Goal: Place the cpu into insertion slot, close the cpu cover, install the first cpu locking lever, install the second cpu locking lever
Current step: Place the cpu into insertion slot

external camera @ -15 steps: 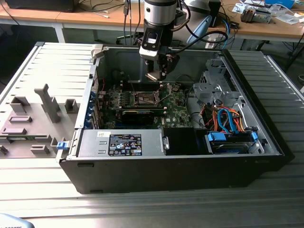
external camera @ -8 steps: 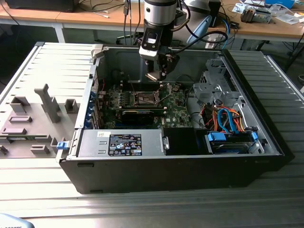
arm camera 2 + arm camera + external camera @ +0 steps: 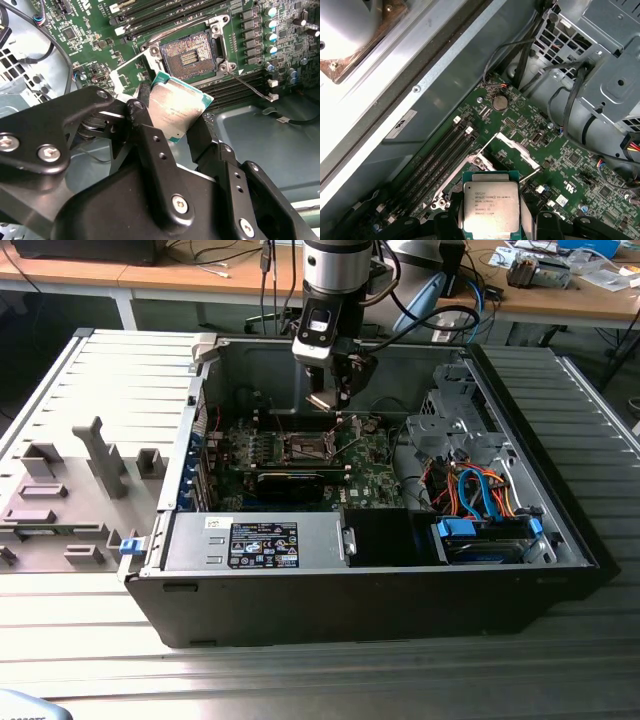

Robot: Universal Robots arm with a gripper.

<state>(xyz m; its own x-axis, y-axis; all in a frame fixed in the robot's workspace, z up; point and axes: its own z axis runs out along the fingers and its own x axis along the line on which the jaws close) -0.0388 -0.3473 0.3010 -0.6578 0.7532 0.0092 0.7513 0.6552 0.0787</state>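
Exterior view, entries from the largest down: a ribbed metal counter [image 3: 300, 680] carries an open computer case [image 3: 360, 590] laid on its side. Within it the green motherboard [image 3: 375, 468] lies flat on the case floor. The gripper [image 3: 335, 390] hangs from the single arm inside the case, clear above the board and toward the rear wall. The insertion slot [image 3: 305, 448] lies below the gripper and a little toward the exterior view's left. By judgement, the placement turns on a descent with a small sideways correction. With one arm only, there is no question of which is nearer. In the second wrist view, the fingers [image 3: 145, 132] are clamped on the cpu [image 3: 177, 107], one on each of two opposite edges, with its metal top toward the camera. The chip is near-square with no marked long axis, and its edges run at a clear angle to the slot's rim. The slot lies ahead of the fingertips, beyond the chip's far corner and apart from it, its contact field bare. One locking lever [image 3: 247, 86], a thin wire, stands off the slot's side, unlatched. In the first wrist view, the cpu cover [image 3: 517, 150] is swung up at one end of the slot, leaving it open, and the chip is not yet seated. Height over the board reads from the exterior view, and the grip on the chip's edges from the second wrist view.
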